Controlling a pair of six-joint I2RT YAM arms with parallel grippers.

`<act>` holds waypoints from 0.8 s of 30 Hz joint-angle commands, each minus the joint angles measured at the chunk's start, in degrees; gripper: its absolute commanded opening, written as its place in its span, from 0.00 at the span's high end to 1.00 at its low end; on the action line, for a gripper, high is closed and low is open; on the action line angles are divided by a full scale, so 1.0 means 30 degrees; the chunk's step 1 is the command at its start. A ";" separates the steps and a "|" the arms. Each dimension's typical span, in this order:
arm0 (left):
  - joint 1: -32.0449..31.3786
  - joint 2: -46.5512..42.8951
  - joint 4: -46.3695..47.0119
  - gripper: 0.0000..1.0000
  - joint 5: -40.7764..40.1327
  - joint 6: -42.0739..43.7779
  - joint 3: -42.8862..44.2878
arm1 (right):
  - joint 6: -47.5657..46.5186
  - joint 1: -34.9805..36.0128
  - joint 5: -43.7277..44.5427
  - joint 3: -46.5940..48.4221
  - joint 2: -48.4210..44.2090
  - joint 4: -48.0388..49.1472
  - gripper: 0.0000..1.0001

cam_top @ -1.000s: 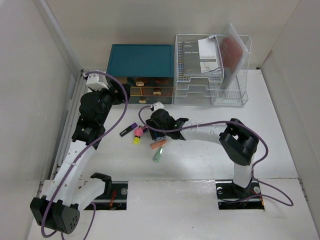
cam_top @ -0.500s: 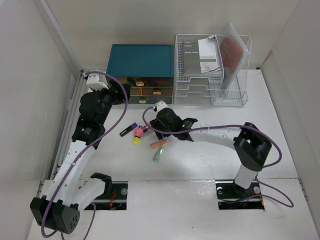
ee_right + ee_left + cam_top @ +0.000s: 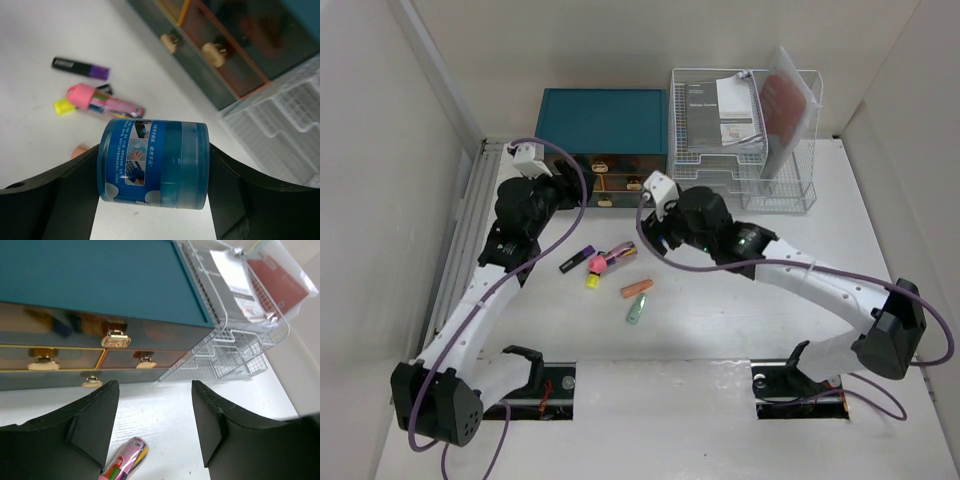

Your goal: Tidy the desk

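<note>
Right gripper [image 3: 152, 172] clasps a blue translucent cylindrical jar [image 3: 150, 150]. Left gripper [image 3: 154, 400] gapes empty before the teal drawer chest [image 3: 100, 280], apparently not touching it.

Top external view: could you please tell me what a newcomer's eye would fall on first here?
The pair of white-and-black robot arms, reaching toward the teal drawer chest, stands out most. Next come the bright markers scattered mid-desk, to the left of the right hand.
</note>
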 commanded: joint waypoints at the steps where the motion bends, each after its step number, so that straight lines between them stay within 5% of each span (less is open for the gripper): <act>1: 0.0028 0.0683 0.1388 0.44 0.1198 -0.0508 0.0047 | -0.0375 -0.2413 -0.1343 0.2337 -0.0720 0.0562 1.00; 12: -0.0177 0.5458 0.0011 0.41 -0.1083 0.1482 0.3327 | 0.3844 -0.9919 -1.2390 0.7850 0.1534 -0.1228 1.00; 24: -0.0704 0.8361 -0.0399 0.42 -0.3108 0.2743 0.5351 | 0.5250 -1.0713 -1.4187 0.7938 0.1536 -0.1023 1.00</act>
